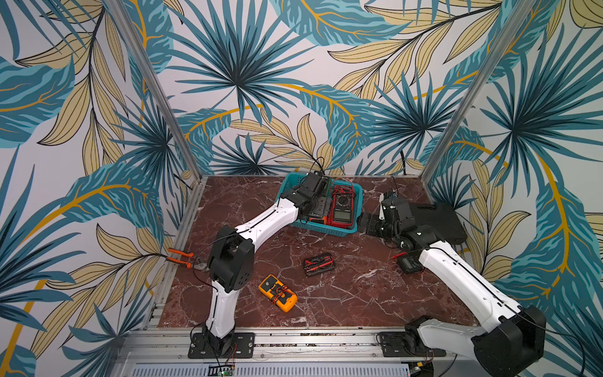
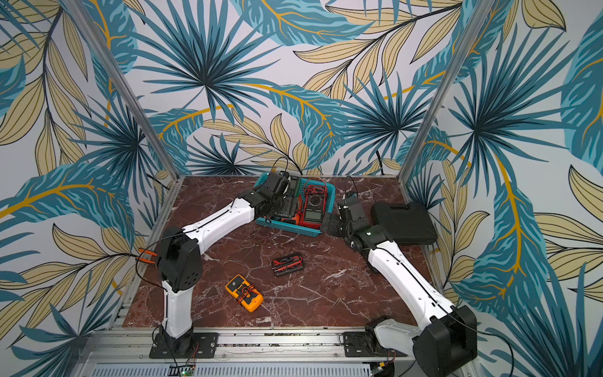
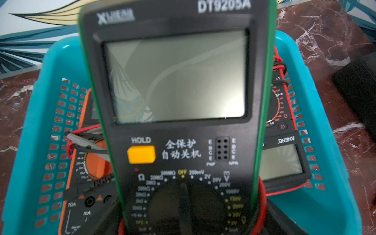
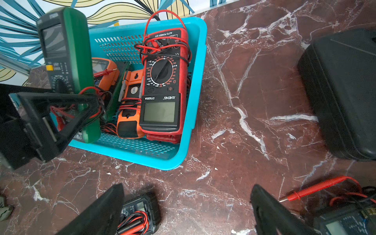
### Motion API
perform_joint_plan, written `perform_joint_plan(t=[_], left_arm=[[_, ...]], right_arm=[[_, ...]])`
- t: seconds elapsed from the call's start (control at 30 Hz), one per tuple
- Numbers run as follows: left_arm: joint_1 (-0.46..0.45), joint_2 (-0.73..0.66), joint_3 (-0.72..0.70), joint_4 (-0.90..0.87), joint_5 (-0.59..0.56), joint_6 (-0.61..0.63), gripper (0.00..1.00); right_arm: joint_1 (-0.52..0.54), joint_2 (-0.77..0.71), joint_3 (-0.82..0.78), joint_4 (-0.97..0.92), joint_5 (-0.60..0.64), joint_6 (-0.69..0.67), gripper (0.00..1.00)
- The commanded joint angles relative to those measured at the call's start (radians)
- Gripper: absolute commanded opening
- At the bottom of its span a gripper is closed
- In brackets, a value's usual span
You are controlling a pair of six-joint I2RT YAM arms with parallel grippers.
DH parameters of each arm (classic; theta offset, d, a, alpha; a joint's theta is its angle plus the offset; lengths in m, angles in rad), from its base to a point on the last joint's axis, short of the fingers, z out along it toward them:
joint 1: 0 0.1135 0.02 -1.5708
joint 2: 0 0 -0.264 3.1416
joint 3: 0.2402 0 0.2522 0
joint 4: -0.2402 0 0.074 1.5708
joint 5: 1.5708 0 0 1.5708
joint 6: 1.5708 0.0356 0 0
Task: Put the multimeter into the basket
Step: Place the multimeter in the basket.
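Nearly upright, the green multimeter hangs clamped in my left fingers, clearing meters in the basket. Right fingers spread, empty.

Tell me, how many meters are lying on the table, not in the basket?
3. The yellow meter near the front, a black meter in the middle, and a second black meter beside the right arm. Others may be hidden underneath the arms.
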Motion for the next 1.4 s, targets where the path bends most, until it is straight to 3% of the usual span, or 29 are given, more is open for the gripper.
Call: perform_joint_plan(t=[0.0,0.43,0.73,0.9,1.37], left_arm=[[-0.002,0.022,0.098,-0.015,-0.034,0.022,0.00],[-0.002,0.158,0.224,-0.122,0.005,-0.012,0.00],[-0.001,0.188,0.228,-0.158,0.000,-0.020,0.11],[-0.002,0.198,0.234,-0.175,-0.021,-0.017,0.25],[-0.001,0.225,0.247,-0.210,-0.050,-0.035,0.84]], right_arm=[[0.006,-0.008,-0.021,0.016,-0.005,0.006,0.99],[0.006,0.004,-0.009,0.002,0.000,0.002,0.99],[0.006,0.022,0.004,-0.004,-0.011,0.006,1.00],[0.005,0.020,-0.002,-0.003,-0.010,0.010,0.99],[0.006,0.018,-0.007,0.000,-0.016,0.016,0.99]])
